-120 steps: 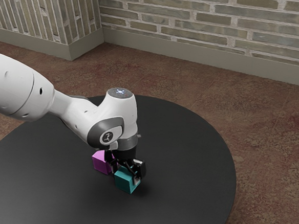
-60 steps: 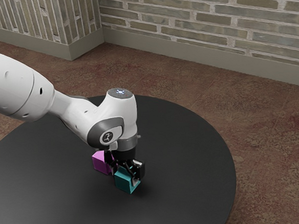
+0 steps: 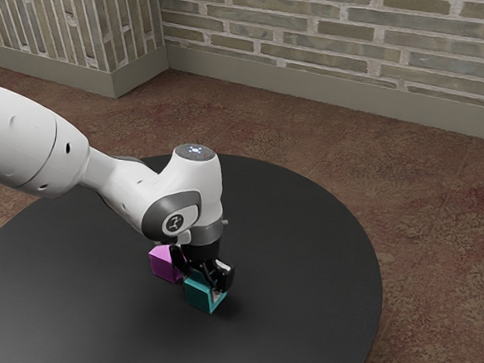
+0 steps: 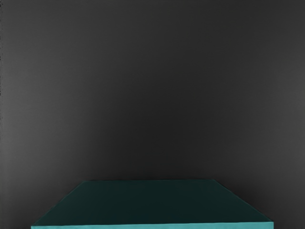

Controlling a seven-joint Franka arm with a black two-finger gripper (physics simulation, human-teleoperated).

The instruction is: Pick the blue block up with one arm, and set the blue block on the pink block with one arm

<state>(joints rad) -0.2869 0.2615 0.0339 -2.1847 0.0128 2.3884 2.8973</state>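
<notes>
The blue block, teal in colour, rests on the black round table, just to the exterior view's right of the pink block. My gripper reaches straight down over the blue block, its black fingers shut against two opposite sides of it. In the wrist view the blue block's top face lies right under my hand with dark table beyond it. My wrist hides part of the pink block.
The table's rim curves round at the exterior view's right, with brown carpet floor beyond. A brick wall stands far behind. Bare tabletop lies to the right of the blocks and in front of them.
The fingers have drawn closer together onto the blue block's sides. The arm and both blocks have barely shifted.
</notes>
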